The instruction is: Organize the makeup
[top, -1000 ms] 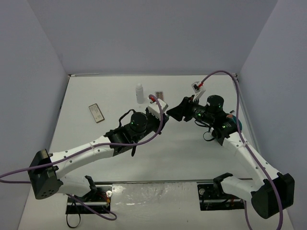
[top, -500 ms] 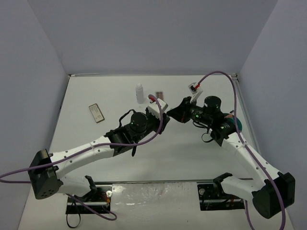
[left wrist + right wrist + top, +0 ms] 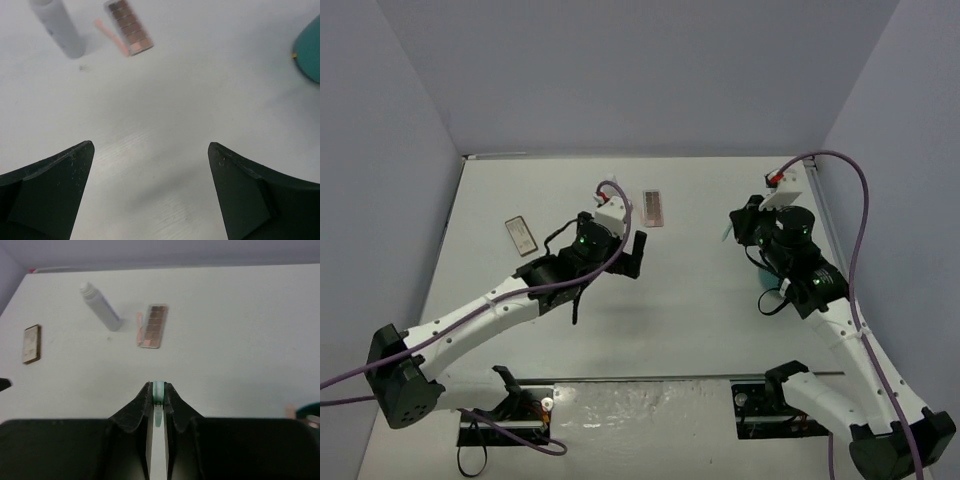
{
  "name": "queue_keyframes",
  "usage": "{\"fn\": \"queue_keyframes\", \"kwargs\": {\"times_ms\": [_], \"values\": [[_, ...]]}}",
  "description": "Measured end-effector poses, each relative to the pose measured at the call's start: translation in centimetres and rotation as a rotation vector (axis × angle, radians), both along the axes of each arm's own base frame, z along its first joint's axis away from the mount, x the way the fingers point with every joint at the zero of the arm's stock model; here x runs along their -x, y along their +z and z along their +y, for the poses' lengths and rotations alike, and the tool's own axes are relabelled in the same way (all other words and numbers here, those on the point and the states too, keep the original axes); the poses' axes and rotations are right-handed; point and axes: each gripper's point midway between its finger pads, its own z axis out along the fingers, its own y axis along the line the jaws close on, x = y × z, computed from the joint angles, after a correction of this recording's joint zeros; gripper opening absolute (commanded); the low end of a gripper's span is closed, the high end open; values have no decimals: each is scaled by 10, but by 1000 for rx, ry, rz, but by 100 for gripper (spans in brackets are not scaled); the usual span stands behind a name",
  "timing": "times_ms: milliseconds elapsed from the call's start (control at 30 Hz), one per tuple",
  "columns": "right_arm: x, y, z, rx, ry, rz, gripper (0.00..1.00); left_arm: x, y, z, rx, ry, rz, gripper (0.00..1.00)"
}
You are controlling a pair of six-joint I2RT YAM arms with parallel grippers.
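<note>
**Item 1, right gripper** (image 3: 158, 386): fingers pinched narrow on a thin teal stick (image 3: 158, 409). It was held above the table (image 3: 690, 300) on the right side, near the teal tub (image 3: 310, 47).

**Item 2, left gripper** (image 3: 151, 146): fingers spread wide with nothing between them, over bare table short of the far items.

**Item 3, makeup lying loose:**
- A whitish bottle (image 3: 100, 305), apparently upright.
- A palette (image 3: 154, 325) just beside the bottle, with a pink stick (image 3: 139, 329) lying along its edge.
- A second palette (image 3: 31, 343), well apart to the left.

**Item 4, container:** I saw the tub only as a sliver of rim, and from above it sat largely under the right arm. I could not tell what its compartments held.

**Hazards I judged:**
- The stick was slim and gripped over a short length. It might pivot or slip out during a swing.
- With the tub hidden from above, a release could miss the intended compartment or land on the rim.
- The left fingers, open wide near the bottle, might topple it or nudge the pink stick under the palette.
</note>
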Motion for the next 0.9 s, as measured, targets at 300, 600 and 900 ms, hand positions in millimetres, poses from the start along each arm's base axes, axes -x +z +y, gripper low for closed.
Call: {"fn": "queue_keyframes", "kwargs": {"times_ms": [300,600,900], "values": [[-7,-6,-148,182,-547,30,0,-20,40,145,21,376,89,97],[-13,-31,-221,255,-778,146,0,-1,-5,182,-5,424,203,97],[-25,-64,-258,246,-866,205,0,3,-28,195,-8,447,276,97]]}}
